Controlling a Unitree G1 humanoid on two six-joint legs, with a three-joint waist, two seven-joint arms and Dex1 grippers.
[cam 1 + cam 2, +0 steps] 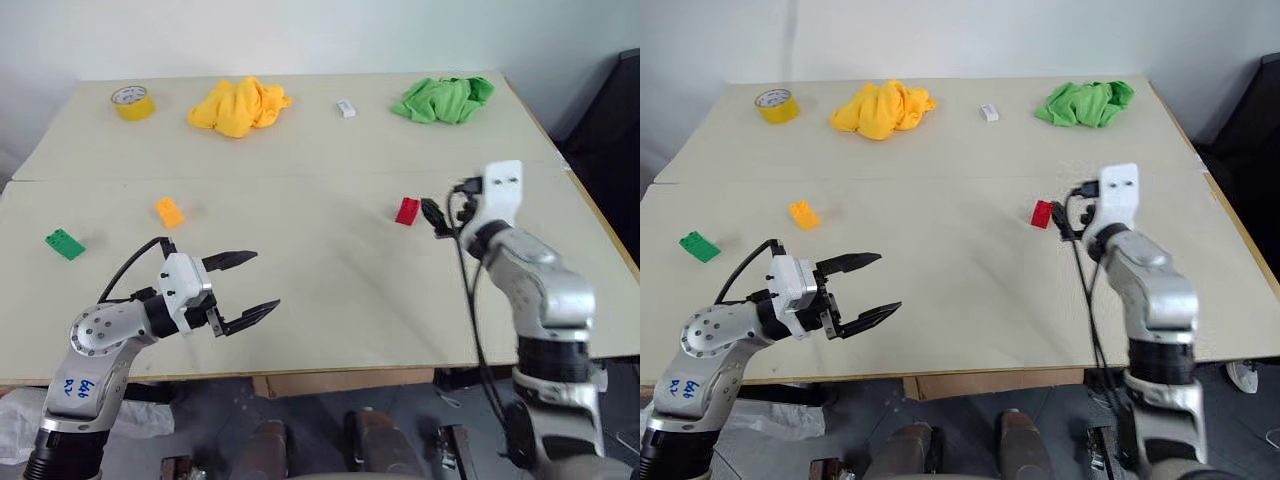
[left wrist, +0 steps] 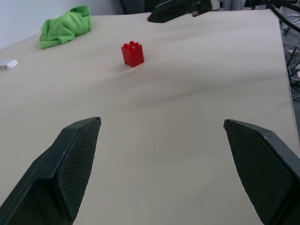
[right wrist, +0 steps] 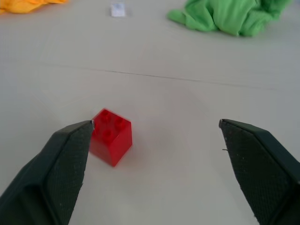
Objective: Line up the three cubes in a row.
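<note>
The right pincer (image 3: 152,154) stands wide and holds nothing; it hangs low over the counter (image 1: 330,260) just beside the red cube (image 1: 407,210), and in its wrist view one finger (image 3: 61,168) sits right at the cube's edge, though contact cannot be told, while the other finger is well apart from it. The left pincer (image 1: 245,288) is also spread wide and empty, hovering over the near part of the counter, pointing across toward the red cube, which lies well ahead of it. The orange-yellow cube (image 1: 169,211) lies on the robot's left part of the counter, beyond the left pincer, and the green cube (image 1: 65,244) lies farther left, near the counter's edge; the three cubes sit well apart. Along the far side lie a yellow tape roll (image 1: 132,102), a crumpled yellow cloth (image 1: 238,106), a small white block (image 1: 346,108) and a crumpled green cloth (image 1: 443,99).
</note>
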